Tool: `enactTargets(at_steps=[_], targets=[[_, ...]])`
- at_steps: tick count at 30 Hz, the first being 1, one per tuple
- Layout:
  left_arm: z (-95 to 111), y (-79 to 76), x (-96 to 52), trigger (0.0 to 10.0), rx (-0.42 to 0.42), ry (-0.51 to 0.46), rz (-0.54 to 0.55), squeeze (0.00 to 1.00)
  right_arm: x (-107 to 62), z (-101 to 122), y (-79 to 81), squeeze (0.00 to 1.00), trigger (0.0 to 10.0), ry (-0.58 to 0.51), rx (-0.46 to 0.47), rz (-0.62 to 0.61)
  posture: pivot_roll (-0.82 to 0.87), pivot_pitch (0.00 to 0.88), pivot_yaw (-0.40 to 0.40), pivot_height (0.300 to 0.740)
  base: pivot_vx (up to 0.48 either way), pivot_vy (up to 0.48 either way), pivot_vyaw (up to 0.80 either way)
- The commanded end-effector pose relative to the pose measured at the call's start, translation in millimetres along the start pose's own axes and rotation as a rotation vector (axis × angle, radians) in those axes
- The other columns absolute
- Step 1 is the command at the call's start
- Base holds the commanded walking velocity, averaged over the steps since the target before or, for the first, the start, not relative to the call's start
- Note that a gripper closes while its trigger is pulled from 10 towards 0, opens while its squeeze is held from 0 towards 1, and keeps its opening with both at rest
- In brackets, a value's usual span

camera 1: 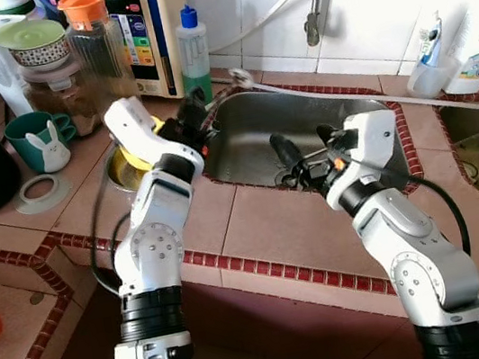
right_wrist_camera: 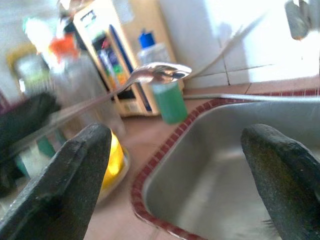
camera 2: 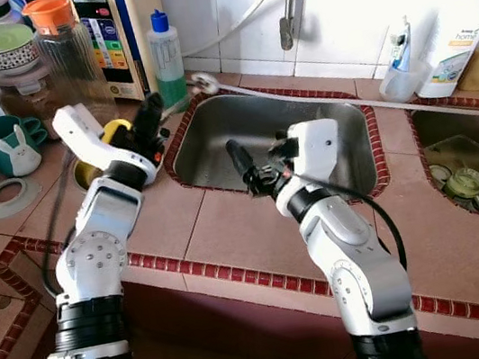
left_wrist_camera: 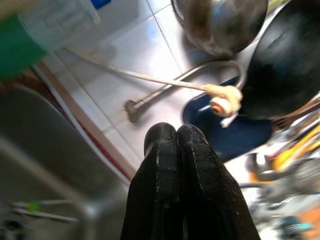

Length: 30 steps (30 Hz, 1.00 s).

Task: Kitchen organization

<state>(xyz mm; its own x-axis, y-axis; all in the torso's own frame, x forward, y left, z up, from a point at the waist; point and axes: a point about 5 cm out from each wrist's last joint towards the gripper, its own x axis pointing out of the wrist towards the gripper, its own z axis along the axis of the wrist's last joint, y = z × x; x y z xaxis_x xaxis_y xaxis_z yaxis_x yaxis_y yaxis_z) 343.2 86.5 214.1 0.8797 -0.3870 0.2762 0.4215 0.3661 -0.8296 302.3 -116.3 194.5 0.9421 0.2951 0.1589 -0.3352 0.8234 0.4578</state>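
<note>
I have both arms raised over the terracotta-tiled desk (camera 1: 257, 231), reaching toward the stainless steel sink basin (camera 1: 254, 127) set into it. My left tool (camera 1: 192, 119) sits at the near-left corner of the basin, just right of a shallow metal dish with a yellow item (camera 1: 132, 163) in it. In the left wrist view its two black fingers (left_wrist_camera: 165, 165) are pressed flat together with nothing visible between them.

My right tool (camera 1: 295, 157) hangs over the middle of the basin, near its front wall. In the right wrist view its fingers (right_wrist_camera: 80, 165) stand wide apart with only open basin between them. The long silver metal spoon (right_wrist_camera: 162, 72) shows in that view out beyond the left finger, its bowl up in front of the clear bottle of green liquid with a blue cap (camera 1: 193, 50). The spoon's handle runs down toward my left arm, but I cannot tell what it rests on or whether anything grips it. It is well apart from the right tool and lies to the far left of it, toward the left rim of the sink.

Behind the left tool, at the back of the desk, stand a tall jar with an orange lid (camera 1: 94, 38) and a green mug with a white rabbit figure (camera 1: 41, 138). A white spray bottle (camera 1: 430, 58) stands at the far right, past the basin.
</note>
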Motion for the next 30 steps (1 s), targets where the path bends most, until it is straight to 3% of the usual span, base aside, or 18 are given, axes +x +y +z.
enactTargets(at_steps=[1, 2, 6, 10, 15, 20, 30], targets=[[-5.0, -8.3, 0.4, 0.0, -0.079, 0.006, -0.030, 0.00, 2.1, 2.3, -4.1, 0.00, 10.0, -0.002, 0.068, -0.022, 0.09, 0.030, -0.020, 0.740, 0.000, 0.000, 0.00], [-6.3, -10.8, 0.1, 0.0, -0.143, 0.019, -0.044, 0.00, 4.7, 2.5, -5.4, 0.00, 10.0, -0.013, 0.200, -0.034, 0.09, 0.031, -0.020, 0.740, 0.000, 0.000, 0.00], [-10.0, -16.8, -0.5, 0.0, -0.232, 0.067, -0.081, 0.00, 8.7, 0.6, -9.9, 0.00, 10.0, -0.024, 0.360, -0.052, 0.09, 0.032, -0.019, 0.740, 0.000, 0.000, 0.00], [-14.9, -22.2, -2.3, 0.0, -0.270, 0.111, -0.114, 0.00, 13.1, -1.5, -10.9, 0.00, 10.0, -0.021, 0.405, -0.053, 0.09, 0.034, -0.018, 0.740, 0.000, 0.000, 0.00], [-27.3, -27.8, -7.7, 0.0, -0.314, 0.192, -0.134, 0.00, 25.0, -8.0, -4.0, 0.00, 10.0, 0.011, 0.525, -0.021, 0.10, 0.035, -0.014, 0.740, 0.000, 0.000, 0.00], [-33.5, -25.2, -9.1, 0.0, -0.320, 0.214, -0.110, 0.00, 33.6, -5.1, 7.8, 0.00, 10.0, 0.012, 0.542, 0.046, 0.10, 0.037, -0.015, 0.740, 0.000, 0.000, 0.00], [-31.3, -10.0, -9.0, 0.0, -0.292, 0.187, -0.013, 0.00, 28.5, -4.6, 14.8, 0.00, 10.0, 0.020, 0.551, 0.124, 0.10, 0.038, -0.011, 0.740, 0.000, 0.000, 0.00]])
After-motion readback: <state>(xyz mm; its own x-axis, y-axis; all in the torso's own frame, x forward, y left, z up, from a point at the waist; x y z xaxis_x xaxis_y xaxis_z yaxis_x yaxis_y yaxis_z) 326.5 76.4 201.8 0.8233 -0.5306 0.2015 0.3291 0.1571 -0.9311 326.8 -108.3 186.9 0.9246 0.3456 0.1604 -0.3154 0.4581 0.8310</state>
